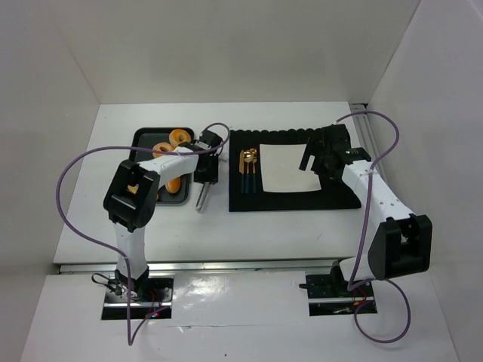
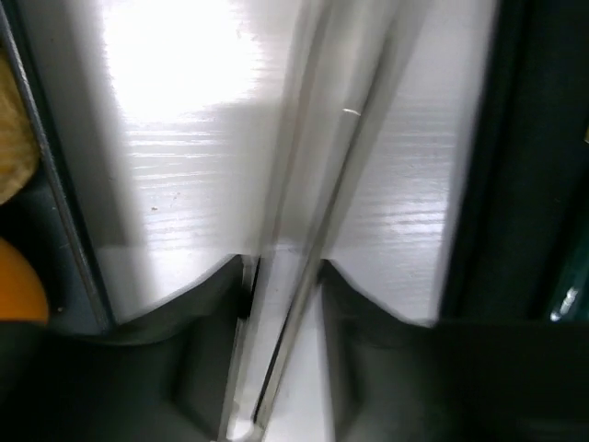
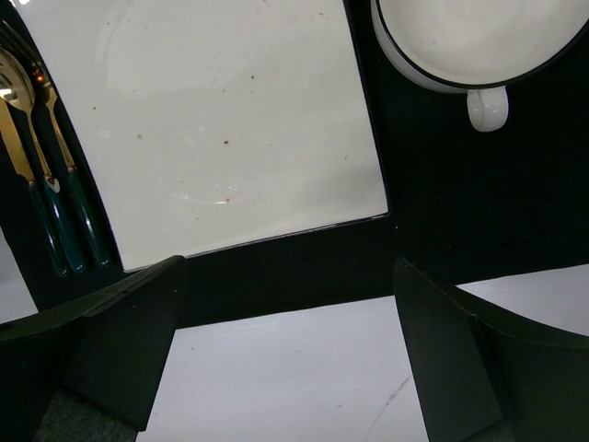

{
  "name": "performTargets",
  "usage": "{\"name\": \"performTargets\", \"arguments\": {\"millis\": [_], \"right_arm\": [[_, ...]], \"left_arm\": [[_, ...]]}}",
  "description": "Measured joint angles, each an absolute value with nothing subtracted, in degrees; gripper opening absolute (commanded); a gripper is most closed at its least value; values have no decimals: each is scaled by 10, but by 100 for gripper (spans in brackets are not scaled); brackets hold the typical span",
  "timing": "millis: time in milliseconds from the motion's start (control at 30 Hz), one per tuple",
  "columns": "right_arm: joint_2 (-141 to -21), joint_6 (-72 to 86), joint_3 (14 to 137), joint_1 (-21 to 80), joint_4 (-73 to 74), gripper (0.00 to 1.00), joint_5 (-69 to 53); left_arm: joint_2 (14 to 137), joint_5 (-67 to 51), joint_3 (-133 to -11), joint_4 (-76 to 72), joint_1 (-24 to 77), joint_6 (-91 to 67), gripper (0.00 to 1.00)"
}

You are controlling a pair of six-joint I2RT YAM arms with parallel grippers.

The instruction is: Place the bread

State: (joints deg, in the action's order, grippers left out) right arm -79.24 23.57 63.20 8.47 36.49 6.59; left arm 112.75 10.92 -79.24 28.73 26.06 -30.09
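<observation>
Orange bread rolls lie in a dark tray at the back left. Their edges show at the left of the left wrist view. My left gripper is just right of the tray, shut on metal tongs that point toward the near edge. In the left wrist view the gripper clamps the blurred tongs over the white table. A white square plate lies on a black mat. My right gripper hovers open and empty at the plate's right side, and it shows in the right wrist view.
Gold and green cutlery lies on the mat left of the plate, also visible in the right wrist view. A white cup stands on the mat right of the plate. White walls enclose the table on three sides.
</observation>
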Motion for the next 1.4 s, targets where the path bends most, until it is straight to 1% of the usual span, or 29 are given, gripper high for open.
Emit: {"name": "performTargets", "arguments": {"millis": [67, 100, 200, 400, 433, 567, 600, 667, 733, 900, 1033, 1100, 1133, 1267, 1400], "right_arm": [[-792, 236, 632, 85, 365, 99, 65], [-792, 236, 632, 85, 364, 99, 65], [-792, 236, 632, 85, 364, 99, 65], [-794, 236, 634, 85, 364, 99, 63], [-795, 236, 635, 85, 364, 99, 62], [-802, 235, 648, 85, 365, 99, 62], [-803, 235, 652, 85, 365, 99, 63], [-804, 234, 660, 85, 367, 99, 66], [-804, 232, 670, 85, 367, 99, 68], [-804, 231, 682, 85, 367, 99, 74], [-804, 231, 683, 85, 367, 99, 77], [-804, 231, 683, 85, 368, 99, 78], [-804, 230, 683, 87, 368, 99, 78], [-804, 231, 683, 88, 368, 99, 77], [-804, 231, 683, 88, 368, 99, 77]], "left_arm": [[1127, 117, -815, 303, 265, -301, 34], [1126, 121, -829, 308, 266, -300, 32], [1104, 128, -864, 327, 269, -293, 19], [1014, 117, -921, 376, 269, -269, 19], [1002, 117, -936, 381, 269, -269, 21], [971, 115, -984, 437, 254, -263, 21], [968, 113, -991, 453, 244, -263, 23], [966, 111, -993, 488, 219, -266, 26], [965, 107, -983, 518, 191, -272, 26], [949, 81, -958, 577, 110, -273, 35], [929, 59, -959, 594, 46, -271, 39], [927, 56, -965, 604, 24, -271, 43], [927, 54, -967, 607, 18, -270, 46], [928, 34, -969, 615, -1, -270, 51], [939, 12, -969, 614, -17, -271, 51]]}}
